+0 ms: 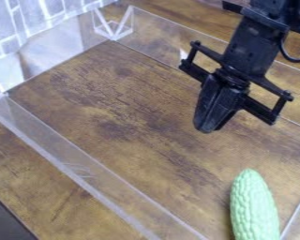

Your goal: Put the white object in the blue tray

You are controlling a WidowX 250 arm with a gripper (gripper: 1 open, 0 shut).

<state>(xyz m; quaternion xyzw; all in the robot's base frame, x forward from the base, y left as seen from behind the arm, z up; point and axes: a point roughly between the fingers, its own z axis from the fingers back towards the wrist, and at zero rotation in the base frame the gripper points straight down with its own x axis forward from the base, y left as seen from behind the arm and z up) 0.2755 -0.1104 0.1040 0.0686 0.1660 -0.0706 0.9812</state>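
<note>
Open tabletop (109, 108) inside clear walls (65, 155)

- From my remote seat this reads as a robot lab or test bench, not a lived-in room.
- The work surface is a dark, worn wooden tabletop (127, 103), fenced in by clear acrylic walls (78, 164) that form a shallow pen around it, the sort of barrier I'd expect on an experiment cell.
- A black robot arm (259, 42) with a bare mechanical gripper (213, 120) hangs over the pen.
- The only prop I can see is a bumpy pale green toy vegetable (255, 208).
- A grey tiled or brick-patterned surface (22, 23) shows at the upper left; I cannot tell more about it.
</note>
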